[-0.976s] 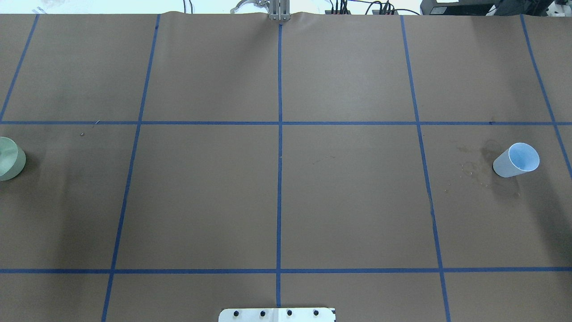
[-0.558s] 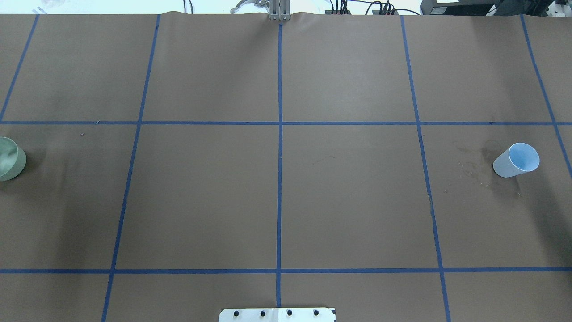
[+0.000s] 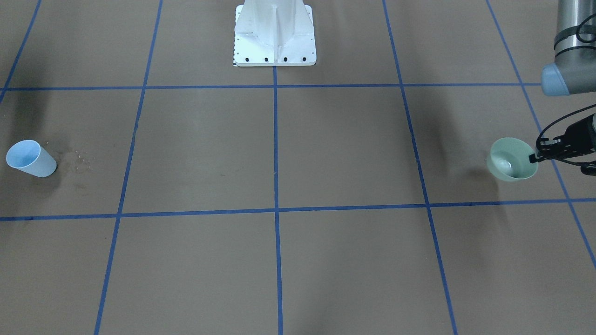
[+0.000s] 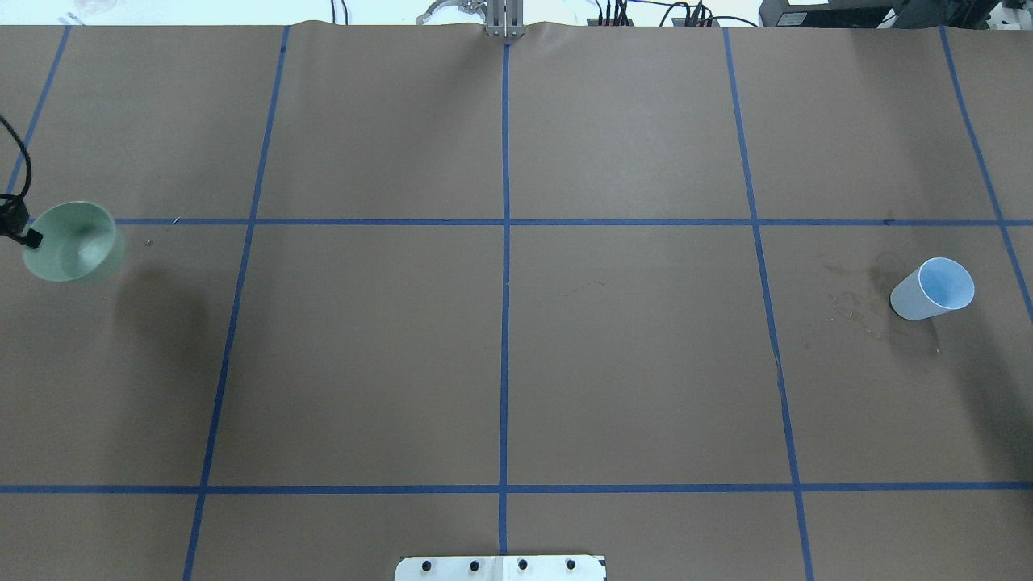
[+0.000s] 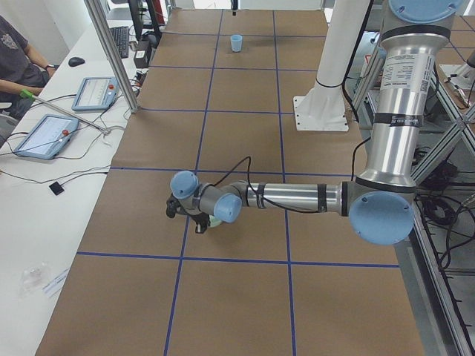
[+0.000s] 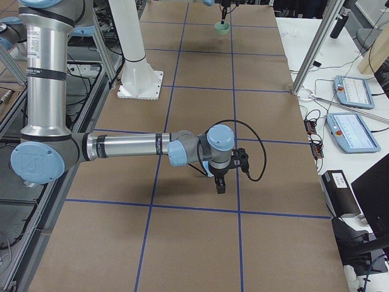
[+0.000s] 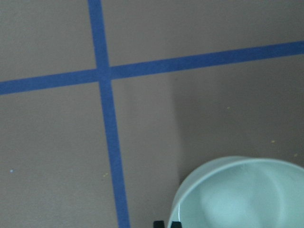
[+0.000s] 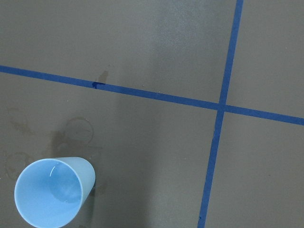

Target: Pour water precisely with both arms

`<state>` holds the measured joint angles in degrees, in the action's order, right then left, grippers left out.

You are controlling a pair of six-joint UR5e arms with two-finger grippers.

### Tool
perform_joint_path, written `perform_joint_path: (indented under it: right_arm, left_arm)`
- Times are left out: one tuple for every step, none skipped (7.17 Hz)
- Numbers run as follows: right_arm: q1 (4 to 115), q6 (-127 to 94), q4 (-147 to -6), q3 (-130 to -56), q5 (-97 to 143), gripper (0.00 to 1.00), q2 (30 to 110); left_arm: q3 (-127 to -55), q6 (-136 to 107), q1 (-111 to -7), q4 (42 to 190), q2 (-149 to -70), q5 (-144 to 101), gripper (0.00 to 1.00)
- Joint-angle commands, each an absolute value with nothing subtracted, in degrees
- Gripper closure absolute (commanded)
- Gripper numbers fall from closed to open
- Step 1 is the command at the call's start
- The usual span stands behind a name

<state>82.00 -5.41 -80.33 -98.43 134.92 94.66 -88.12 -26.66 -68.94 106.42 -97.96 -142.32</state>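
My left gripper (image 3: 534, 158) is shut on the rim of a pale green cup (image 3: 512, 159) and holds it above the table. A white glint of water (image 3: 505, 164) lies in the cup's bottom. The overhead view shows the cup (image 4: 74, 242) and gripper (image 4: 31, 236) at the far left. The left wrist view shows the cup's rim (image 7: 223, 171) at the bottom right. A light blue cup (image 4: 932, 289) stands on the table at the right. The right wrist view looks down into it (image 8: 52, 197). My right gripper (image 6: 220, 185) is wide open.
Brown paper with a blue tape grid (image 4: 504, 222) covers the table. Damp rings and stains (image 4: 847, 303) mark the paper beside the blue cup. The white bolted pedestal (image 3: 274, 32) stands at the robot's edge. An operator (image 5: 18, 59) sits beside tablets.
The green cup has risen off the table and moved in from the left edge of the overhead view. The left gripper's fingers now show there. The blue cup has not moved.
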Motion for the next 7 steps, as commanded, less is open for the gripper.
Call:
perform_joint_path:
  right_arm:
    - [82.0, -5.4, -80.3, -98.1, 134.8, 0.01, 94.7]
    - [82.0, -5.4, -80.3, -98.1, 134.7, 0.01, 94.7]
    - [82.0, -5.4, -80.4, -98.0, 134.6, 0.01, 94.7]
    - [82.0, -5.4, -80.4, -97.9, 134.7, 0.01, 94.7]
    - [82.0, -5.4, -80.4, -97.9, 134.7, 0.01, 94.7]
    - [82.0, -5.4, -80.4, -97.9, 134.7, 0.01, 94.7]
    - [82.0, -5.4, -80.4, -97.9, 134.7, 0.01, 94.7]
  left_arm:
    - [-97.5, -51.1, -57.7, 105.2, -106.5, -141.6, 1.0]
    - [-97.5, -61.1, -50.9, 105.2, -113.1, -138.1, 1.0]
    - [-95.9, -67.2, -44.2, 105.0, -118.9, -134.0, 1.0]
    - [-90.0, -69.6, -42.4, 104.7, -126.7, -131.1, 1.0]
    - [-82.0, -71.1, -40.7, 104.5, -134.4, -129.8, 1.0]
    - [-77.5, -71.1, -39.6, 104.7, -138.0, -127.6, 1.0]
    - [-76.6, -70.8, -39.6, 104.9, -138.3, -127.4, 1.0]
